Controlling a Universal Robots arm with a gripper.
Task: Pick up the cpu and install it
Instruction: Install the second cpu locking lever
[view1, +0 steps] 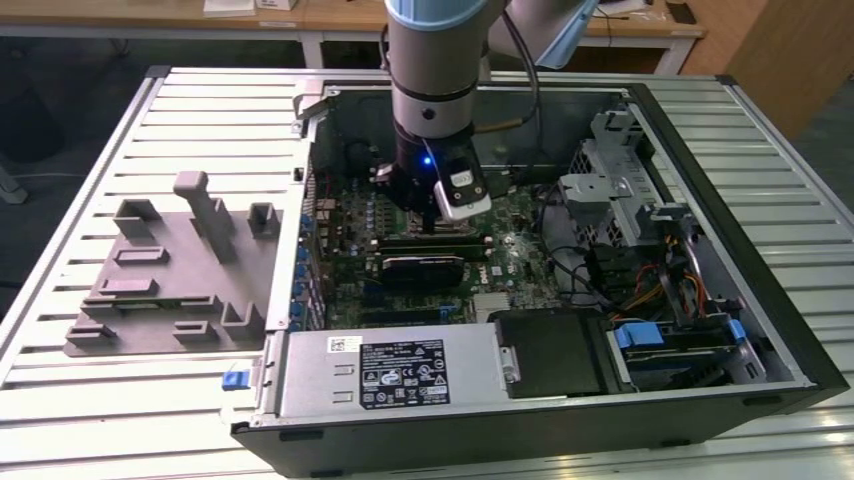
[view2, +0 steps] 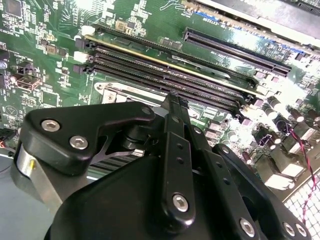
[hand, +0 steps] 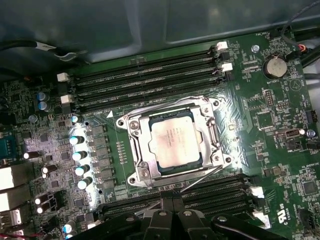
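Note:
The cpu (hand: 176, 141), a flat square chip with a silver-grey top, lies inside the metal-framed socket (hand: 134, 126) on the green motherboard in the first wrist view. My gripper (view1: 430, 226) hangs straight down inside the open computer case in the exterior view, just above the board. In the second wrist view its black fingers (view2: 176, 115) stand pressed together with nothing between them. Their tips (hand: 172, 202) hover beside the socket, apart from the chip.
Long black memory slots (hand: 150, 80) run on both sides of the socket. The case walls (view1: 787, 330), a drive cage (view1: 614, 200), cables (view1: 667, 290) and the power supply (view1: 387, 370) crowd the board. A black block (view1: 424, 268) sits near the gripper. A grey fixture (view1: 160, 270) lies at the exterior view's left.

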